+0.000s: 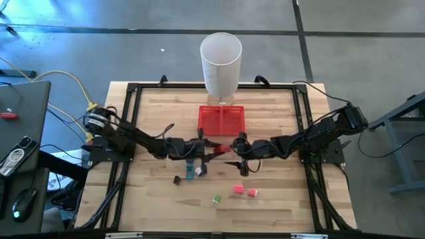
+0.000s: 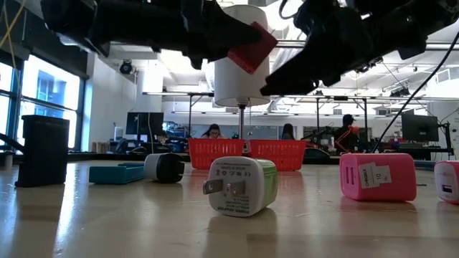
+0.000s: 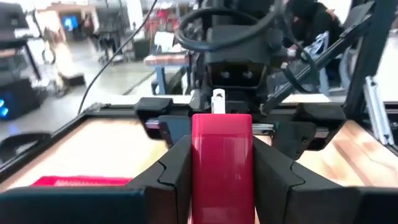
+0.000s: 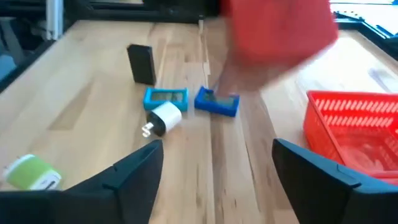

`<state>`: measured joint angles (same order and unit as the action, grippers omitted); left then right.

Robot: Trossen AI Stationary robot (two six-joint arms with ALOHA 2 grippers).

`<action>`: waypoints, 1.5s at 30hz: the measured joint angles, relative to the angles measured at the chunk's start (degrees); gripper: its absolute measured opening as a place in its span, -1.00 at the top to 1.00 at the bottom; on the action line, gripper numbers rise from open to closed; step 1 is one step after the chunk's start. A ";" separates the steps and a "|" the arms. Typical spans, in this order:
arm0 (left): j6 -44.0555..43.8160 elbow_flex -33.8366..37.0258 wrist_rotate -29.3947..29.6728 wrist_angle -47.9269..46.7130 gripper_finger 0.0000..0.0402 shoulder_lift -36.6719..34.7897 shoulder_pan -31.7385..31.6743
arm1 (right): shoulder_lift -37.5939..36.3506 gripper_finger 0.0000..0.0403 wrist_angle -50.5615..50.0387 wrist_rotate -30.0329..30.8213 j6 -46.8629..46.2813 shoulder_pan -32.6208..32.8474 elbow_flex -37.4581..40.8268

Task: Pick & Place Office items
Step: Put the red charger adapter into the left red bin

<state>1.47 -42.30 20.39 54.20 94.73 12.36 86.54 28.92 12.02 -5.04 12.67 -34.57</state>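
**Inspector A:** The left gripper (image 3: 221, 168) is found clamped on a red block (image 3: 222, 158), held clear of the table (image 1: 279, 199) near its middle, just in front of the red mesh tray (image 1: 222, 119). In the left wrist view a metal prong is seen at the block's far end, so it is taken for a plug-type adapter.

**Inspector B:** And the right gripper (image 4: 217, 162)?

**Inspector A:** Its fingers are seen standing apart with nothing between them. It is placed directly opposite the left gripper, close to the red block. A hand-over is judged likely, though its direction cannot be told.

**Inspector B:** Why is the block held aloft there?

**Inspector A:** It is presumably kept above the table so that it can be passed or carried over the tray's wall without being dragged.

**Inspector B:** The remaining items?

**Inspector A:** All are noted lying on the table. A green-white adapter (image 2: 240, 186) lies nearest the front edge, with two pink blocks (image 1: 244, 190) beside it. A dark block (image 4: 142, 63), two blue pieces (image 4: 216, 101) and a white plug (image 4: 163, 118) lie grouped under the left arm. The tall white lamp (image 1: 221, 63) stands behind the tray. No item can be made out inside the tray.
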 joint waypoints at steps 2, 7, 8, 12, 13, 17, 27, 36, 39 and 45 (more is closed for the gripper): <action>-0.15 -0.02 2.25 -4.87 0.44 -3.24 0.00 | 0.02 -0.44 -0.29 0.28 0.00 0.00 0.01; 0.61 -0.02 7.77 -18.74 0.44 -12.34 -0.82 | 0.01 -0.39 -0.48 0.38 0.00 0.00 0.01; 0.18 -0.02 7.81 -21.09 0.44 -13.95 -1.35 | 0.01 -0.39 -0.48 0.43 0.00 0.00 0.01; -2.21 -0.02 7.96 -26.83 0.44 -17.23 -3.91 | 0.02 -0.36 -0.54 0.48 0.02 -0.02 0.00; -2.42 -0.02 7.94 -27.24 0.44 -17.38 -4.73 | 0.00 -0.36 -0.45 0.48 0.02 -0.02 0.02; -4.62 -0.72 7.59 -35.41 0.44 -17.44 -9.30 | 0.01 -0.36 -0.13 0.48 0.02 -0.04 0.01; -16.83 -6.04 2.79 -53.31 0.44 -16.94 -19.42 | 0.00 -0.34 -0.02 0.55 0.03 -0.07 0.00; -16.31 -16.60 -2.19 -65.17 0.44 -6.94 -20.98 | 0.02 -0.34 -0.33 1.11 -1.40 -1.32 0.00; -18.81 -21.92 -2.54 -71.95 0.44 -3.38 -21.70 | 0.01 -0.34 -0.63 0.31 -2.82 -1.97 0.00; -19.06 -25.87 -2.23 -74.94 0.42 0.15 -21.74 | 0.01 -0.34 -1.28 -2.09 -2.84 -2.17 -0.01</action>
<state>-17.58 -68.17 18.16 -20.74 94.89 -9.38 86.55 27.65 9.93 -7.88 10.49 -34.58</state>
